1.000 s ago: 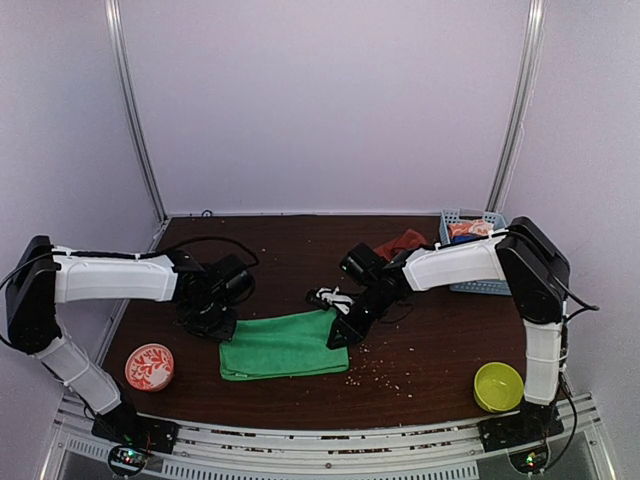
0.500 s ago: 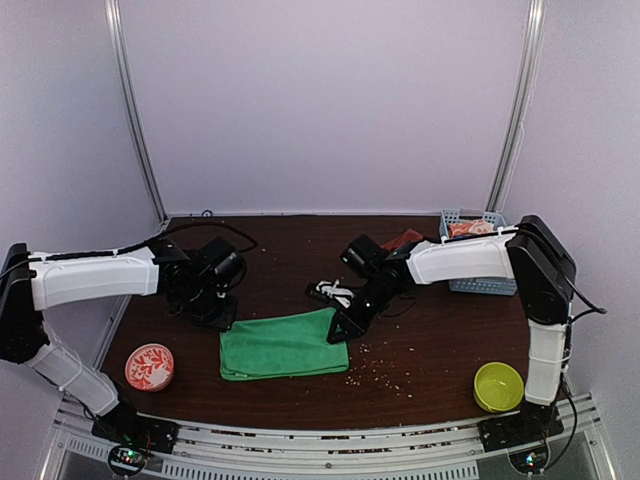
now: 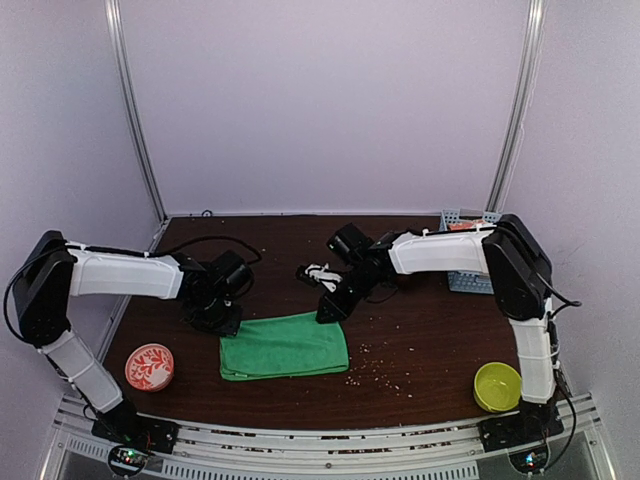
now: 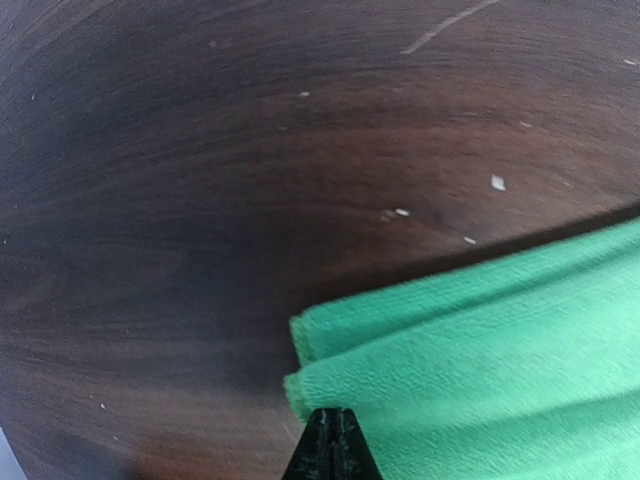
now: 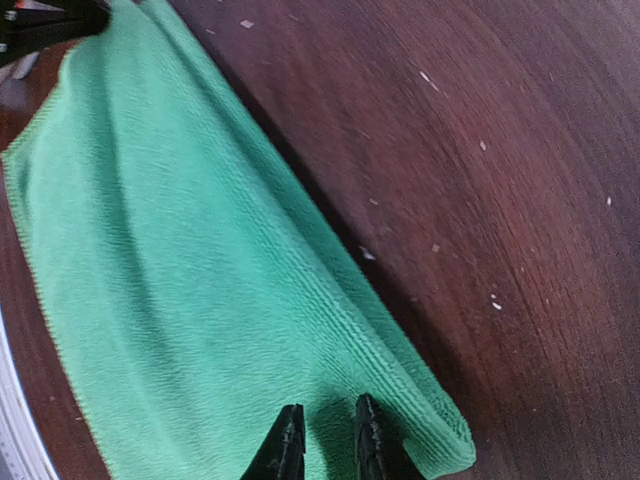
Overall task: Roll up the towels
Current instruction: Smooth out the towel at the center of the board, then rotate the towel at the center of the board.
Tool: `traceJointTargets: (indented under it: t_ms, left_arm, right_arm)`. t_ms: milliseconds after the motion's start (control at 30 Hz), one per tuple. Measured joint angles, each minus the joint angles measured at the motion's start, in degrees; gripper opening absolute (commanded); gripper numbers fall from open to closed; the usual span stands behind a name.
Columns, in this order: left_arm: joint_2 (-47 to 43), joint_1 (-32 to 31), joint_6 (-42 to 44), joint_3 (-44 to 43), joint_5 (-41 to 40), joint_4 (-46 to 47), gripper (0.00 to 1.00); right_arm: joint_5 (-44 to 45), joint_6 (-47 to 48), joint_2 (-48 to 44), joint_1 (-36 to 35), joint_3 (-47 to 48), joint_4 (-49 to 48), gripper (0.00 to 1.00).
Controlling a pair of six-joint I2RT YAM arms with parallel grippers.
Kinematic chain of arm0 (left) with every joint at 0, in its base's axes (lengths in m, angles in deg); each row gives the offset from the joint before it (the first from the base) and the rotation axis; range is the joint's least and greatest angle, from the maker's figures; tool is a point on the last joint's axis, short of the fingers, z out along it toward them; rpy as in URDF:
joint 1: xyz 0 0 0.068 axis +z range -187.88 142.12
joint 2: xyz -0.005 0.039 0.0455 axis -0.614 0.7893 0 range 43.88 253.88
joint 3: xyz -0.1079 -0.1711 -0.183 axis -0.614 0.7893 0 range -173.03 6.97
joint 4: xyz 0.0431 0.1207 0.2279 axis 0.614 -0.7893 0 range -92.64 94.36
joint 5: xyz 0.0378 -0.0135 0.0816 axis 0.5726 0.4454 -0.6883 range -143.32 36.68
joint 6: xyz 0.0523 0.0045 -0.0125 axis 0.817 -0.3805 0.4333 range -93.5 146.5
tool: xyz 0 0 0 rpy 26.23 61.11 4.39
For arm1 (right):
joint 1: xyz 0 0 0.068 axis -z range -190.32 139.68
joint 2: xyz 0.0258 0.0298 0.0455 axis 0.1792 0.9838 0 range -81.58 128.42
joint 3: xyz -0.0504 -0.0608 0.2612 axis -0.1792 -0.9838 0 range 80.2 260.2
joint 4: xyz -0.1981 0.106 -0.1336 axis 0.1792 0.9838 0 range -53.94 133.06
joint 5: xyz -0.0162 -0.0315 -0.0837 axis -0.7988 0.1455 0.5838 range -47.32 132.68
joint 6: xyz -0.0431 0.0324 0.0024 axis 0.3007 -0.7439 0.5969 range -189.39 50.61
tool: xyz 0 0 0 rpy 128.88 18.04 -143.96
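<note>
the green towel (image 3: pixel 283 346) lies folded flat at the near middle of the dark wood table (image 3: pixel 440 325). the left gripper (image 4: pixel 333 440) sits at its far left corner, fingers pressed together. the right gripper (image 5: pixel 326 410) is over the far right corner, fingers narrowly parted; i cannot tell whether they pinch cloth. a red patterned bowl (image 3: pixel 149 366) stands near left.

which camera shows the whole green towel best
The top external view: the green towel lies there whole, folded flat on the table. The left wrist view shows only one corner by the left gripper; the right wrist view shows much of it close up, cut off at the frame.
</note>
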Motion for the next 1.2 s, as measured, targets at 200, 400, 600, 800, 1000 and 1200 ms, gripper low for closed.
traceJointTargets:
  t_ms: [200, 400, 600, 800, 1000, 1200]
  left_arm:
    - [4.6, 1.7, -0.3, 0.9, -2.3, 3.8, 0.02]
    - [11.0, 2.4, 1.0, -5.5, -5.1, 5.4, 0.02]
    - [15.0, 4.0, 4.4, -15.6, -6.8, 6.4, 0.26]
    - [10.3, 3.5, 6.4, -17.4, -3.6, 7.7, 0.33]
    - [6.2, -4.2, 5.8, -12.9, 6.6, 10.1, 0.06]
    - [5.5, -6.2, 2.2, -4.4, 10.1, 9.7, 0.02]
  right_arm:
    - [3.7, -2.4, 3.1, 1.6, 0.3, -1.2, 0.17]
    - [6.6, -4.3, 0.3, 2.3, -3.8, -3.0, 0.17]
    - [7.2, -3.8, -5.1, 3.7, -9.0, 1.9, 0.18]
    - [4.0, -1.5, -12.1, 4.0, -9.5, 5.1, 0.27]
    - [3.8, 0.5, -14.3, 5.1, -6.9, 4.2, 0.25]
    - [3.0, 1.7, -6.1, 6.3, -3.5, 3.8, 0.22]
